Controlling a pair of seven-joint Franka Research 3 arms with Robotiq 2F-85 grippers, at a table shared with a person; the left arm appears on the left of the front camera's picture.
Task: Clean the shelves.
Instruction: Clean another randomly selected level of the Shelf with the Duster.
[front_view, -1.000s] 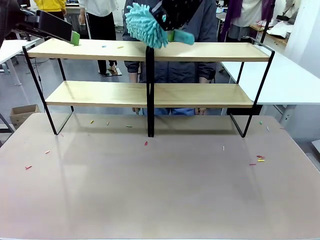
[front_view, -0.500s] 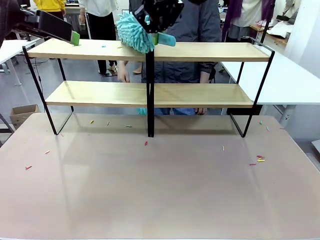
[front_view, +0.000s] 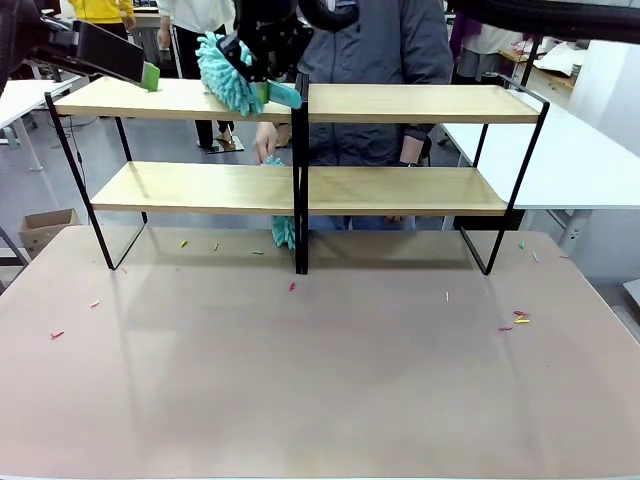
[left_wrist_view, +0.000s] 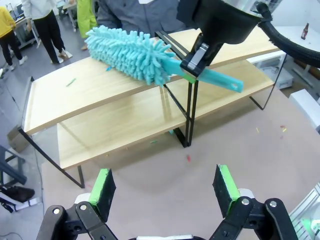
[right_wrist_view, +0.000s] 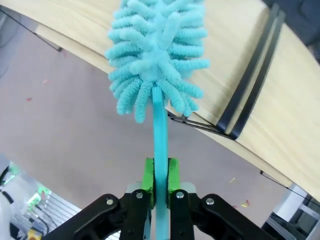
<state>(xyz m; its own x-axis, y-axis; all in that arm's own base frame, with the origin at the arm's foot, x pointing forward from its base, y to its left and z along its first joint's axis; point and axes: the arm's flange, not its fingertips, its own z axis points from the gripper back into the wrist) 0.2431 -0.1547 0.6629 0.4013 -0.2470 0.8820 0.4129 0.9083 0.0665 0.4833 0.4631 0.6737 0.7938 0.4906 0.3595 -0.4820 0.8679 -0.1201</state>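
Upper centre, front view: right gripper (front_view: 264, 88) clamps the handle of a teal duster (front_view: 224, 68). Its head is over the top board of the shelves (front_view: 410, 103), left of the middle post.
Upper left, front view: left gripper (front_view: 150, 76) is just above the top board's left end.
Left wrist view: jaws spread wide with nothing between them. The shelves cross the upper half, with the duster over the top board.
Right wrist view: jaws are closed on the duster handle. A board is at upper right, the table (right_wrist_view: 75, 125) at lower left.

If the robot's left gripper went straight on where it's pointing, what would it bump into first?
Most likely the table, just in front of the shelves. Nothing lies between it and the open left gripper. Depth is hard to judge, though.
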